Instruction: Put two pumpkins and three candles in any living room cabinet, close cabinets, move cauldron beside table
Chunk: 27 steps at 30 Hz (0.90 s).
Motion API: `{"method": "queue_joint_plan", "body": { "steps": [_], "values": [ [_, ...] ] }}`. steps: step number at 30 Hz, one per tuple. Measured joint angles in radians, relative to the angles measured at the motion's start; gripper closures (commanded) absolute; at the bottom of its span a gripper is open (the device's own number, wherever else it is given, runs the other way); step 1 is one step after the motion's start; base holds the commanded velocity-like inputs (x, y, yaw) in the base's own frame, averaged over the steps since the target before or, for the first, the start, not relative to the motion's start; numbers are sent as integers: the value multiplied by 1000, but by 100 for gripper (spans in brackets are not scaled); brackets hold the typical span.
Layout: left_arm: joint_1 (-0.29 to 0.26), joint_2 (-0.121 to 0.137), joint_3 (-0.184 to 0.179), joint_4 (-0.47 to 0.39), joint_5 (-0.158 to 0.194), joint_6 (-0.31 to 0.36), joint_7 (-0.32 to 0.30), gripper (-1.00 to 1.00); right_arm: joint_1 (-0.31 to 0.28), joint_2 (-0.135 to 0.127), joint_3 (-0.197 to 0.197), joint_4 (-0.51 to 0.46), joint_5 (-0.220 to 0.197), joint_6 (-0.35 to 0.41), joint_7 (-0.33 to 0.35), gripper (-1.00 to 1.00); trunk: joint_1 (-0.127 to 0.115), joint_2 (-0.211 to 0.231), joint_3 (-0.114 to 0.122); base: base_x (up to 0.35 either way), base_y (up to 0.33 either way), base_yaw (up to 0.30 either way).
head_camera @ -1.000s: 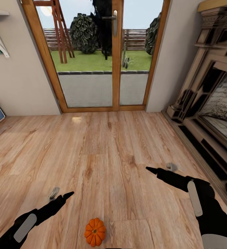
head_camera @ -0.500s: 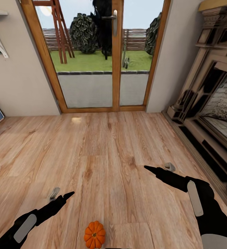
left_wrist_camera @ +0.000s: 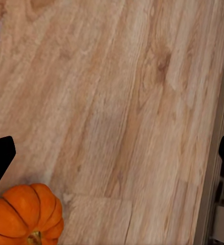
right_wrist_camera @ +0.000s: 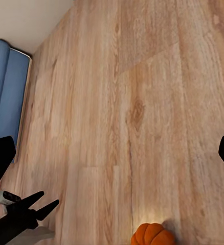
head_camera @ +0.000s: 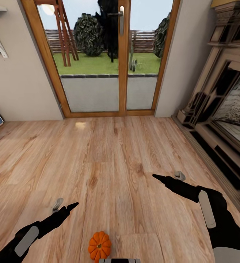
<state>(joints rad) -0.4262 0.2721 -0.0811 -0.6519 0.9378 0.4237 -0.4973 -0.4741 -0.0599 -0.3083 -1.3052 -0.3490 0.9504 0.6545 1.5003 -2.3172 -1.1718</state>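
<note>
Both my pincers hang open and empty: the left pincer point(head_camera: 65, 205) and the right pincer point(head_camera: 169, 177). The ribbed orange pumpkin point(head_camera: 99, 246) sits on the wood-plank floor point(head_camera: 109, 157) between them, seemingly untouched.

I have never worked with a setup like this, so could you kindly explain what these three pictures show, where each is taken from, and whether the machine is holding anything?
This is a simulated two-armed robot on wheels in a living room. The large picture comes from a camera on its head, looking down over both black arms: the left gripper and the right gripper both hang open and empty above the wooden floor. On the floor between the arms, near the robot's base, sits a small orange pumpkin. Ahead is a glass door to a garden, and at the right a fireplace. The other two pictures come from cameras on each wrist, looking along the fingers; each catches the same pumpkin, and the right one also a blue sofa.
</note>
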Motion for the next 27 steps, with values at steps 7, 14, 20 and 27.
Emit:
{"method": "queue_joint_plan", "body": {
  "steps": [7, 14, 20, 27],
  "values": [
    [-1, 0, 0, 1, 2, 6, -2, -100, 0, -2, -3, -7, -1, 13, 54, -100, 27, -49, -22, 0, 0, 0],
    [-1, 0, 1, 2, 3, 10, -1, -100, 0, -2, -5, -7, -3, 35, 81, -100, 54, -98, -44, 0, 0, 0],
    [-1, -1, 1, 2, 3, 11, 2, -100, 0, -4, -6, -5, -3, 40, 120, -100, 77, -140, -63, 0, 0, 0],
    [-1, -3, 0, 3, 3, 11, 3, -100, 1, -3, -6, -6, -4, 59, 135, -100, 100, -183, -85, 0, 0, 0]
  ]
}}
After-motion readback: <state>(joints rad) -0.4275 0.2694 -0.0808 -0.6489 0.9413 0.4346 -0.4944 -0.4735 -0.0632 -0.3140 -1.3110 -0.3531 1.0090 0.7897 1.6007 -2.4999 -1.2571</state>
